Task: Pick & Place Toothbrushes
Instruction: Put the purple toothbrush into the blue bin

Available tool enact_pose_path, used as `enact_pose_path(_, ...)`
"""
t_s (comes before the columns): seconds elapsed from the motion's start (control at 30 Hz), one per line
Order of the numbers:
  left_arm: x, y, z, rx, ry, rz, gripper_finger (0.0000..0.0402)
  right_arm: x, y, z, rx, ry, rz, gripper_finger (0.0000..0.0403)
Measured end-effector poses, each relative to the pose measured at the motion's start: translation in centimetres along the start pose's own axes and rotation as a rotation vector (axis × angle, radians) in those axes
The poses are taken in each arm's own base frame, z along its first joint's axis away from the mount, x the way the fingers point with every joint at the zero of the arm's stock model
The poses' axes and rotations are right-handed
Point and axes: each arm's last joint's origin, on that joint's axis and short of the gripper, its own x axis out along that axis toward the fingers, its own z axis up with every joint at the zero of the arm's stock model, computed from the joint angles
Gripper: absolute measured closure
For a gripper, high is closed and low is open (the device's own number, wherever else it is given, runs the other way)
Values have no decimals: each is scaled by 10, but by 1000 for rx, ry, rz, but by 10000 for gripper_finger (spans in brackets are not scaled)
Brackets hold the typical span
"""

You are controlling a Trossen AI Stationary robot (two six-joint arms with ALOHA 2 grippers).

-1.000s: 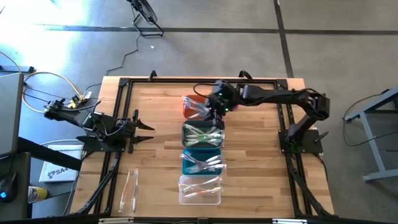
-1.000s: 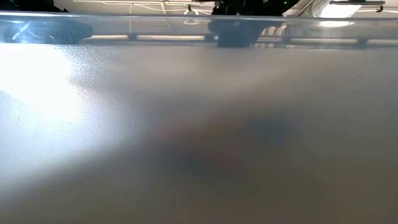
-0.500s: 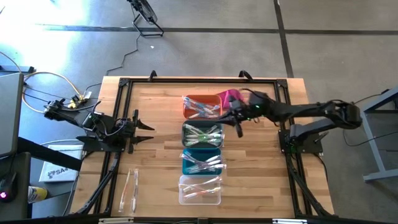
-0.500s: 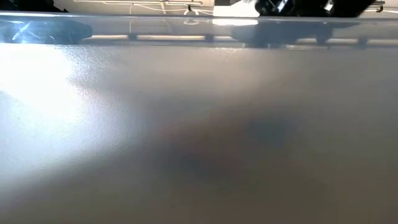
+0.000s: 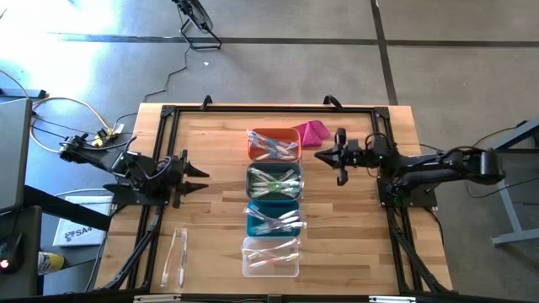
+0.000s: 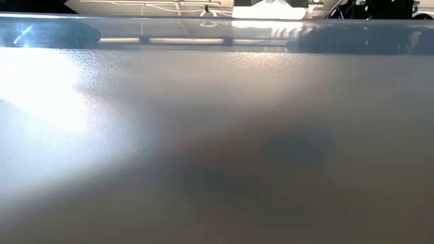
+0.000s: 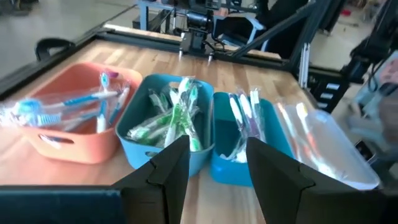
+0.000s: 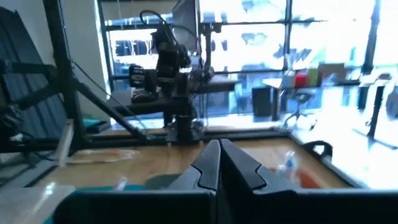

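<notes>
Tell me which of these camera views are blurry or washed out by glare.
Low view: almost wholly a grey blur with a bright glare patch at left, nothing usable. Right wrist view: windows blown out by backlight. High view: sharp, with glare on the floor. Left wrist view: the orange bin is clear, far edge soft.

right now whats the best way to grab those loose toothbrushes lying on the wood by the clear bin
Grip the loose toothbrushes across the middle of their thin shafts, from straight above. They lie flat on the table, lengthwise toward the front edge, so set the fingers crosswise. The open left gripper is nearer.
</notes>
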Motion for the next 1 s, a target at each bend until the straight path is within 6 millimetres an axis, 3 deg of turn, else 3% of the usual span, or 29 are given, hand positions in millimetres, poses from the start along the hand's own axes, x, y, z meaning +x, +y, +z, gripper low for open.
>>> enact_pose_path(0.2, 0, 0, 1, -103, -12, -4, 247, -2, -3, 6, -101, -42, -20, 400)
enact_pose_path(0.73, -1, -3, 15, -201, -146, -47, 247, -2, -6, 0, -86, 11, -100, 400)
enact_pose_path(1.0, 8, -5, 13, -462, -110, -24, 247, -2, -6, 1, -86, 6, -100, 400)
